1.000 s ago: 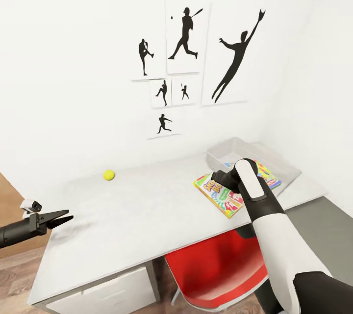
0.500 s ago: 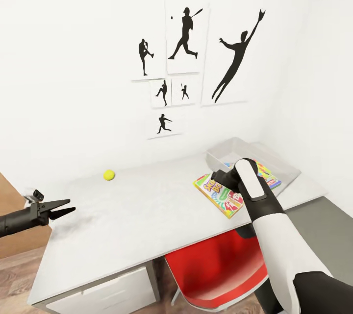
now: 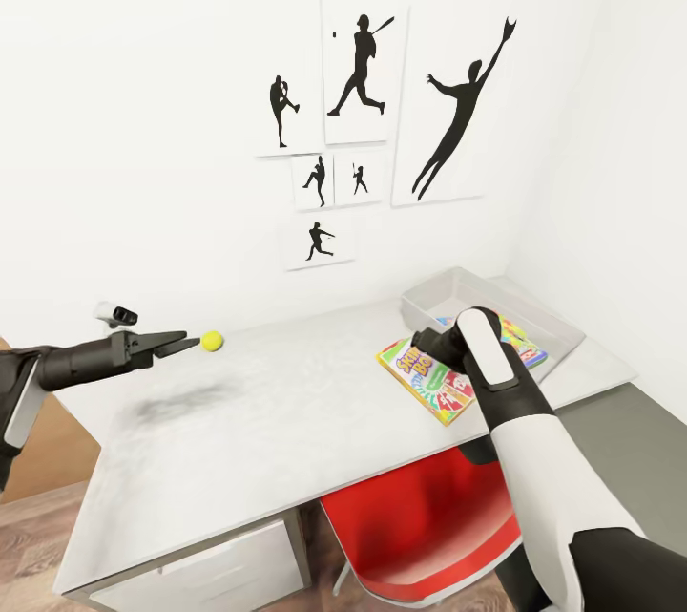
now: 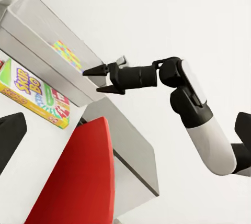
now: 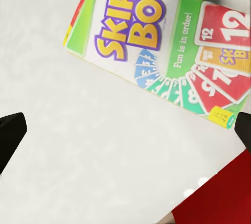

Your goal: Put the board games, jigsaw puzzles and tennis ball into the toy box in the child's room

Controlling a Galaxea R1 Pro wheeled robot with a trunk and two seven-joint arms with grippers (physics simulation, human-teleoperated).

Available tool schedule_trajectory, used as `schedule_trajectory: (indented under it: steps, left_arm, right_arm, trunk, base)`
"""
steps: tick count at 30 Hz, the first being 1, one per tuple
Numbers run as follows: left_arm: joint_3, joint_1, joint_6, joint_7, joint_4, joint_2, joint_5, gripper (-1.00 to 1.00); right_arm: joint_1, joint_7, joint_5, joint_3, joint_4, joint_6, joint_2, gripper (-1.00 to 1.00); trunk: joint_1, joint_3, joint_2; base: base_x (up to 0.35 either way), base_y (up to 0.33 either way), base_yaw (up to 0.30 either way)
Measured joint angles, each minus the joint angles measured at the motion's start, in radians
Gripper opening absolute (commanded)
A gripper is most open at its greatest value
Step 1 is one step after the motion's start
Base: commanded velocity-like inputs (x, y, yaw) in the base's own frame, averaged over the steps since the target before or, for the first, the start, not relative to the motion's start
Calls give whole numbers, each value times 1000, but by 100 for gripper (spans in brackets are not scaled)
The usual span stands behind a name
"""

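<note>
The tennis ball (image 3: pixel 212 341) is a small yellow-green ball at the back left of the white table (image 3: pixel 286 421). My left gripper (image 3: pixel 186 342) hovers above the table's left part, open, its tips short of the ball and not touching it. The Skip-Bo board game (image 3: pixel 434 385) (image 5: pixel 162 41) (image 4: pixel 36 96) lies flat beside the toy box (image 3: pixel 448 292) (image 4: pixel 36 25). A jigsaw puzzle (image 3: pixel 523 337) (image 4: pixel 66 54) lies inside that grey tray. My right gripper (image 4: pixel 94 81) hangs open just above the Skip-Bo box, holding nothing, its fingertips (image 5: pixel 11 130) spread wide.
A red chair (image 3: pixel 420 517) is tucked under the table's front edge, with a white drawer unit (image 3: pixel 210 574) to its left. A lower dark-grey unit (image 3: pixel 630 440) joins the table's right end. Black silhouette pictures (image 3: pixel 363 106) hang on the white wall behind.
My left arm has risen from the table's left edge and swung forward and right, ending above the table's left part, short of the tennis ball. The right arm and Skip-Bo box have not moved.
</note>
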Motion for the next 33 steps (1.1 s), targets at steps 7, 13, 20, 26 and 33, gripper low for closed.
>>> schedule_trajectory:
  steps: [7, 13, 20, 26, 33]
  left_arm:
    - [-1, -6, -1, 6, -2, -9, 2, 100]
    - [3, -7, -3, 7, -3, -9, 0, 100]
    - [8, -7, -2, 6, -6, -7, 1, 100]
    - [8, -7, -2, 6, -6, -7, 2, 100]
    - [8, -7, -4, 6, -6, -7, 2, 100]
  right_arm:
    - [0, 0, 22, 0, -2, -47, -5, 100]
    - [1, 3, 101, 0, 4, -132, -3, 100]
    - [1, 25, 128, 0, 5, -147, 8, 100]
    - [1, 27, 133, 0, 5, -162, 10, 100]
    - [1, 27, 134, 1, 16, -229, 9, 100]
  trunk:
    - [0, 0, 0]
    - [0, 0, 0]
    - [0, 0, 0]
    - [0, 0, 0]
    - [0, 0, 0]
  base:
    - [13, 8, 0]
    - [98, 105, 0]
    - [15, 43, 0]
    - [1, 79, 0]
    - [0, 7, 0]
